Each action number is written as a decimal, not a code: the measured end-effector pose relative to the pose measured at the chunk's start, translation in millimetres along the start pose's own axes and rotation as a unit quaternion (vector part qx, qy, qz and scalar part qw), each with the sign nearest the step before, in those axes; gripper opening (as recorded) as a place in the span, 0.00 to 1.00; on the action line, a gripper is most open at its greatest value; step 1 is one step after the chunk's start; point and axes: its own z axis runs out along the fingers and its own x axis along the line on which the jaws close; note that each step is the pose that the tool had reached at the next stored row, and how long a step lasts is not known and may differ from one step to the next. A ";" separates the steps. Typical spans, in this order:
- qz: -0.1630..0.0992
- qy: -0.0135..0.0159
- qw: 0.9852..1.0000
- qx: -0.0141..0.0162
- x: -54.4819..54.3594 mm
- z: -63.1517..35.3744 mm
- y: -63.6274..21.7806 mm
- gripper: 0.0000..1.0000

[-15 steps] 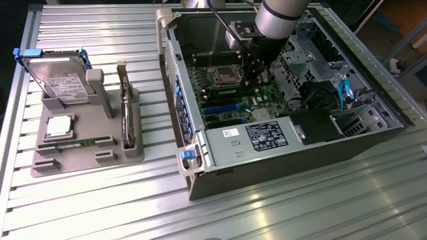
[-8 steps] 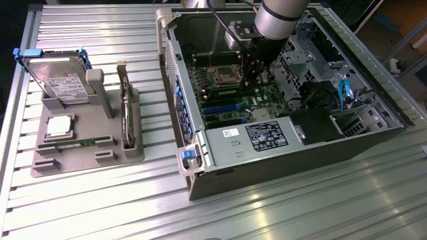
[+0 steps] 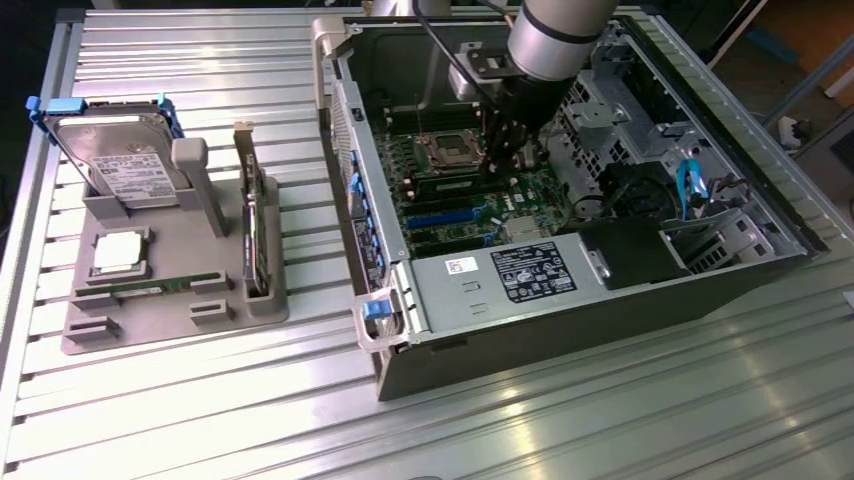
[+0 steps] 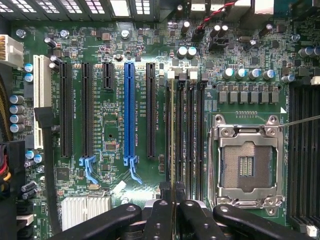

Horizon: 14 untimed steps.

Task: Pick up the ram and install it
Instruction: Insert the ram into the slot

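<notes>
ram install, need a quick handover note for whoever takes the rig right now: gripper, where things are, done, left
Gripper: shut on the ram, down inside the open pc case, over the motherboard.
Ram: edge-on between the fingers, lined up with the outermost of the four memory slots, on the side away from the empty cpu socket.
Tray: outside the case, with the hard drive and the card standing in it.
Done: ram picked up and brought to the slots.
Left: seating it. Cannot tell whether it has entered the slot or latched.
</notes>
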 end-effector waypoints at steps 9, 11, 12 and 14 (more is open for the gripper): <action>0.000 0.000 1.000 0.002 0.1 2.4 0.6 0.12; 0.000 0.000 1.000 0.002 0.1 2.8 0.7 0.12; 0.000 0.000 1.000 0.002 0.1 2.9 0.7 0.12; 0.000 0.000 1.000 0.002 0.1 2.9 0.7 0.12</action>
